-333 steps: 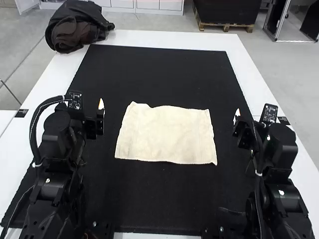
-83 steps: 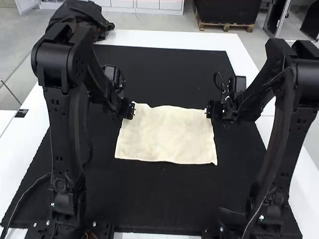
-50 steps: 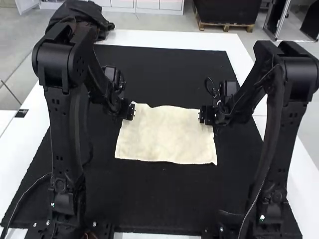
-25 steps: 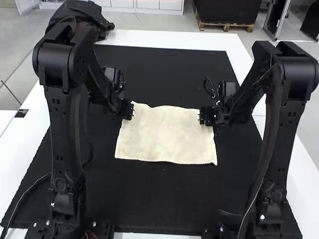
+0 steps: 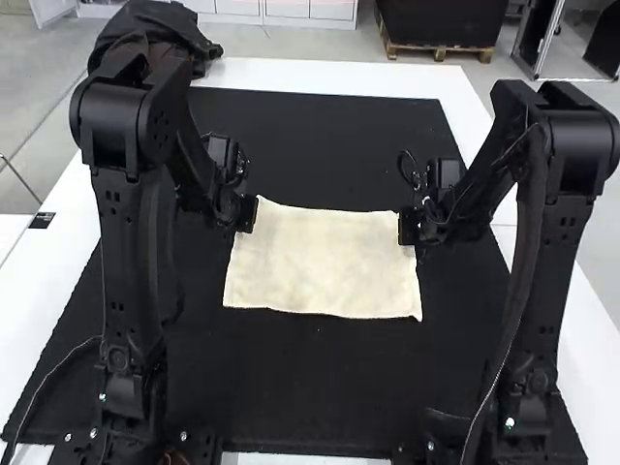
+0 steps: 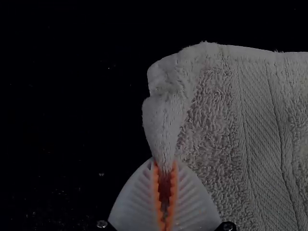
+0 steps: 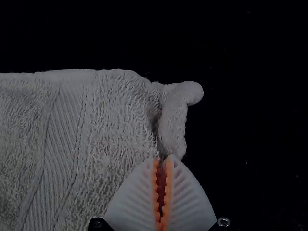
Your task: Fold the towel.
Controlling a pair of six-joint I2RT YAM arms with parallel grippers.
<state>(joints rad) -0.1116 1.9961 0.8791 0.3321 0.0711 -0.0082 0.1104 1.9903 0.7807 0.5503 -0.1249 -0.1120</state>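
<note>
My left gripper is at the towel's far left corner, and my right gripper is at its far right corner. Between them the cream towel lies spread on the black mat. In the left wrist view the white ribbed fingers of the left gripper pinch a gathered fold at the edge of the towel. The right wrist view has the right gripper closed on a bunched bit of edge near a corner of the towel.
The black mat covers most of the white table. A dark bundled garment rests at the table's far left corner. Both arms stand at the sides, reaching forward.
Both arms have swung forward to the towel's far corners, and both grippers have shut on its edge. The far edge between them now looks straighter.
</note>
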